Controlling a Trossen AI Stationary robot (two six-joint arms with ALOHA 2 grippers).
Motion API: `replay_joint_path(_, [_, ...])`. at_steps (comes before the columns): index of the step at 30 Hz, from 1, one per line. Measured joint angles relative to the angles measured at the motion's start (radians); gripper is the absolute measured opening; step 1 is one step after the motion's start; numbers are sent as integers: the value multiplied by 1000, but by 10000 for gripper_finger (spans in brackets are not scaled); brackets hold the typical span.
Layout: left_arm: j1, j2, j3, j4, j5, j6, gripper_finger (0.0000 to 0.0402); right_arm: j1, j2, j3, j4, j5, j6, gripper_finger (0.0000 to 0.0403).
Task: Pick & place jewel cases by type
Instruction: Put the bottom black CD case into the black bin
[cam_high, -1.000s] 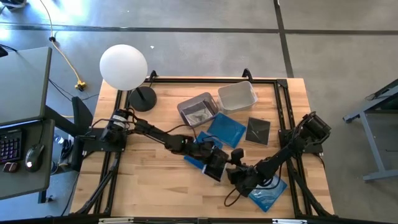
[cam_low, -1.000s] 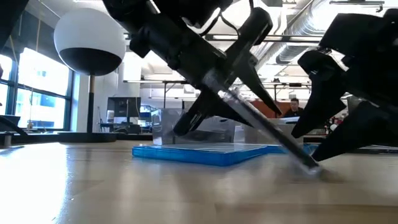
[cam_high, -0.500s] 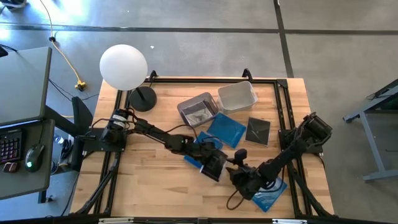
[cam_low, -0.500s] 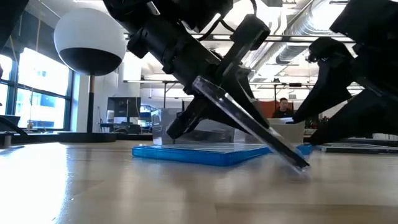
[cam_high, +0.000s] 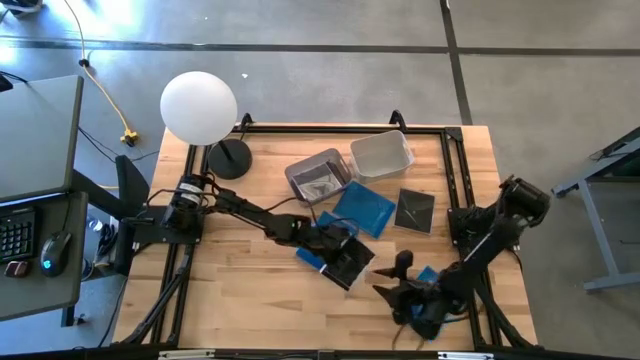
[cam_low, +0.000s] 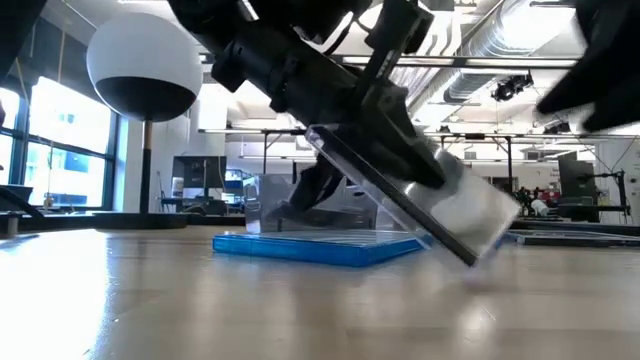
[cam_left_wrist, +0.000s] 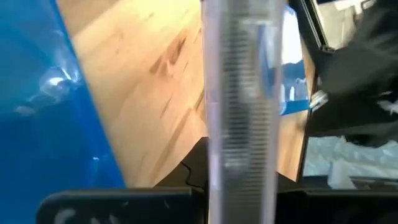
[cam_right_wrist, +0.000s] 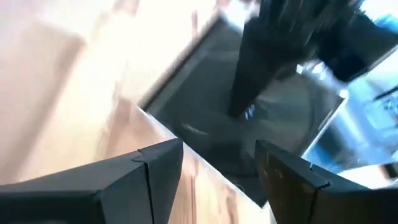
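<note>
My left gripper is shut on a dark jewel case with a clear front, which shows edge-on in the left wrist view. Under it a blue case lies flat on the table. My right gripper is open near the table's near right. It hangs above another blue case and faces the held case. A third blue case and a black case lie flat farther back. My left gripper pinches the dark case between its two fingers, at the case's upper left edge. The fingers slant down from the table's left. The case is tilted, with its right end low close over the table; I cannot tell whether it touches.
A grey tub with something dark in it and a clear tub stand at the far middle. A lamp with a white globe stands at the far left corner. Bare wood lies at the near left.
My right gripper has drawn back from the held case toward the table's near right corner. My left gripper has closed on the dark case and turned it, so its clear face now shows in the low view and its low end sits a little farther left.
</note>
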Motion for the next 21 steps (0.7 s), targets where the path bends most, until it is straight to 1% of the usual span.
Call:
replay_joint_path(2, [19, -9, 0, 8, 14, 24, 26, 38, -46, 0, 0, 53, -4, 197])
replay_joint_path(4, [43, -34, -3, -19, 36, 53, 26, 71, -95, 0, 1, 112, -2, 197])
replay_joint_path(7, [86, -77, 11, -17, 71, 124, 26, 114, -161, 0, 14, 198, 9, 197])
replay_joint_path(10, [142, -130, 39, -31, 123, 216, 26, 138, -211, 0, 31, 236, -4, 197])
replay_joint_path(13, [211, -194, 72, -140, 148, 308, 26, 141, -243, 0, 36, 231, -30, 197])
replay_joint_path(16, [286, -254, 130, -323, 150, 422, 26, 138, -251, 0, 37, 230, -46, 197])
replay_joint_path(21, [403, -285, 205, -554, 82, 571, 26, 114, -251, 0, 19, 225, -52, 197])
